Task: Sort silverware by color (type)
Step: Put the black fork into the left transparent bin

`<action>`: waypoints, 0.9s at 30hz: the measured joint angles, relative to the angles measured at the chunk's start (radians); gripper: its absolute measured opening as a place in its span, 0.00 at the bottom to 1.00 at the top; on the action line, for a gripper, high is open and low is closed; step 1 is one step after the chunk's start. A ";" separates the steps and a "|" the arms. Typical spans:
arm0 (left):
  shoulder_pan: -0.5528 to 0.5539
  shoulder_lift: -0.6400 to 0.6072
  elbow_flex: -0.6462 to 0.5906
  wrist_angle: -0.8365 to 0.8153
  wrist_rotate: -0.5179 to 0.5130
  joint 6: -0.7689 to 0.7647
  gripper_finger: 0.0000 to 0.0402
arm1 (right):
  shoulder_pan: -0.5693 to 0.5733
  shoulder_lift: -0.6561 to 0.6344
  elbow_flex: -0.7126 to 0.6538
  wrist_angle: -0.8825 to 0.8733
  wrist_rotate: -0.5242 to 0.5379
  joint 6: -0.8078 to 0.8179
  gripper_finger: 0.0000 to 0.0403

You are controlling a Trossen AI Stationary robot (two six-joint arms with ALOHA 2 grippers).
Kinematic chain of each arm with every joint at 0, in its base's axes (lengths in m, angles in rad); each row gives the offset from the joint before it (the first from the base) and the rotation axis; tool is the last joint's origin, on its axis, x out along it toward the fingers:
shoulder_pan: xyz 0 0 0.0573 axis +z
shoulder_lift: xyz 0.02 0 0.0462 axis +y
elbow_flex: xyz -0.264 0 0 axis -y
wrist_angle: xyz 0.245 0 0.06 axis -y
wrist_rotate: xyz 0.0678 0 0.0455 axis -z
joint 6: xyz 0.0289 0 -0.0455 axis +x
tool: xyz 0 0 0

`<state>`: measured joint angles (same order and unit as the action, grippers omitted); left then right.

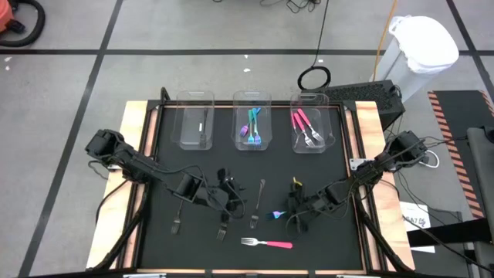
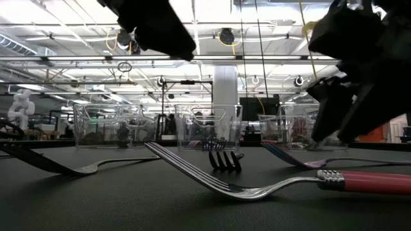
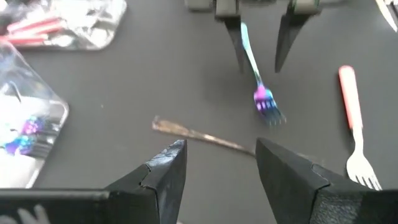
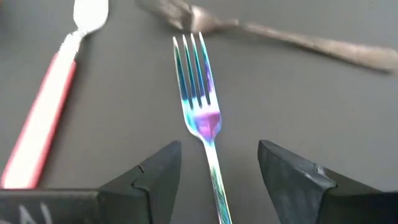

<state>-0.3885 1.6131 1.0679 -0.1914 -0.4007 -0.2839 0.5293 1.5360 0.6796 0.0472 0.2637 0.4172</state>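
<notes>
Right wrist view: the right tool (image 4: 217, 168) stands unclenched astride the iridescent blue fork (image 4: 198, 99), which lies flat on the worktop (image 1: 324, 166). Pickup is in hand; next, probably, lower and clench on its handle. The left tool (image 3: 221, 171) hovers unclenched, grasping nothing.

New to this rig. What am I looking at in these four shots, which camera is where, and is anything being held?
Two dark robot arms work at a black table, sorting forks by color. One camera looks straight down, one sits at tabletop level, and one rides on each wrist.

At the far edge stand three clear bins: the middle holds iridescent forks, the right one pink-handled forks.

Loose on the table: an iridescent blue fork, a pink-handled fork, and several dark grey forks.

The right gripper is low, its open jaws on either side of the blue fork's handle, not yet closed. The left gripper hovers open over a grey fork. Nothing is held.
</notes>
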 joint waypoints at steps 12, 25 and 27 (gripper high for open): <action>0.000 0.000 0.000 -0.037 0.030 -0.008 0.49 | -0.064 0.000 0.000 0.235 0.026 -0.089 0.52; 0.000 0.000 0.001 0.012 0.030 -0.026 0.49 | -0.115 0.098 0.184 0.171 -0.065 -0.349 0.52; 0.000 0.000 0.001 0.011 0.033 -0.029 0.49 | -0.133 0.161 0.268 0.067 -0.101 -0.395 0.52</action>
<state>-0.3885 1.6135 1.0687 -0.1806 -0.3673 -0.3128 0.3967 1.6975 0.9477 0.1141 0.1631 0.0219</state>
